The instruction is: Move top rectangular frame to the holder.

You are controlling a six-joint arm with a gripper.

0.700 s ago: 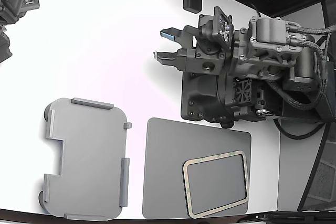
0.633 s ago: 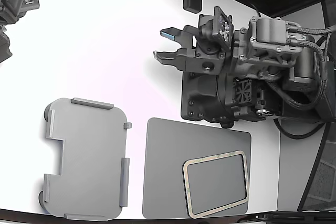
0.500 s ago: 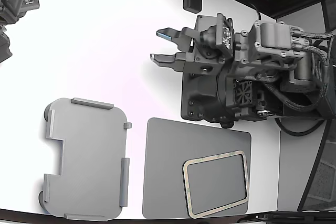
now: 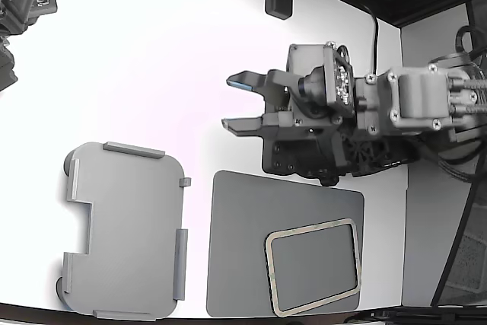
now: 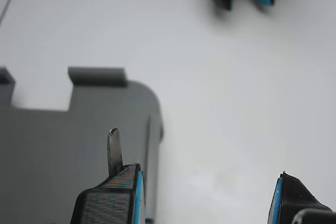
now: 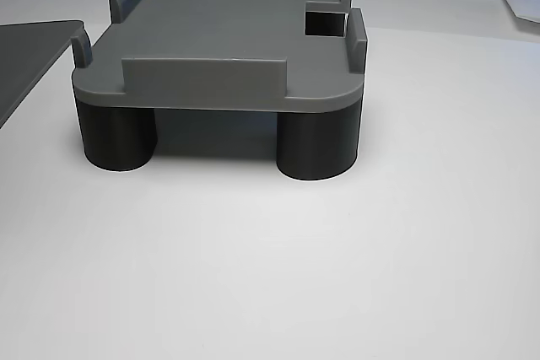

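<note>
- Beige-tan and thin, the top rectangular frame [image 4: 313, 266] lay flat on the dark grey mat [image 4: 251, 226], near the exterior view's lower right.
- It looked light, flexible and easily bent; a pinch across one narrow side strip seemed the likeliest hold, though its flatness would make that awkward.
- The hand [image 4: 234, 101] hung open and empty above the white bench [image 4: 152, 58], apart from the frame.
- The holder [image 4: 125, 226] sat empty to the mat's left in the exterior view.
</note>
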